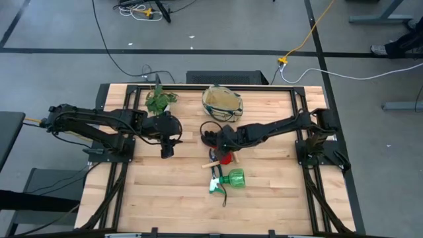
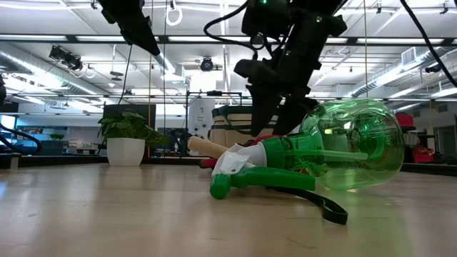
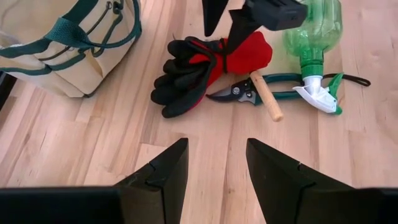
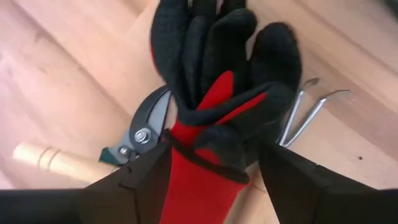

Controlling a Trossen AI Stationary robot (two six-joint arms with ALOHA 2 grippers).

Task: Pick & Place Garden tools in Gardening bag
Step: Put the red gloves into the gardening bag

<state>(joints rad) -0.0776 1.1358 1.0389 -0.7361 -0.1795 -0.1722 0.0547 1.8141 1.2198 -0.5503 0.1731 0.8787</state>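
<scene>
High view: the right gripper (image 1: 226, 144) hangs over the gloves (image 1: 227, 157), bottle (image 1: 231, 178) nearby, bag (image 1: 222, 100) well apart; the left gripper (image 1: 166, 151) hovers, fingers spread, empty.
Left wrist view: shears (image 3: 245, 92) lie on the tabletop (image 3: 93, 143) beside the gloves.
Right wrist view: right fingers (image 4: 146, 180) straddle the gloves, spread wide; whether they touch, I cannot tell.

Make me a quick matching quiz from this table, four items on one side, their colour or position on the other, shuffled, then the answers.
Items:
1. spray bottle
2. gloves
3. gardening bag
4. potted plant

Descriptions:
A. beige with green trim, at the far edge
B. black and red, between the right end effector's open fingers
C. clear green, lying on its side
D. leafy, far side, by the left arm

Pairs: 1-C, 2-B, 3-A, 4-D
</scene>
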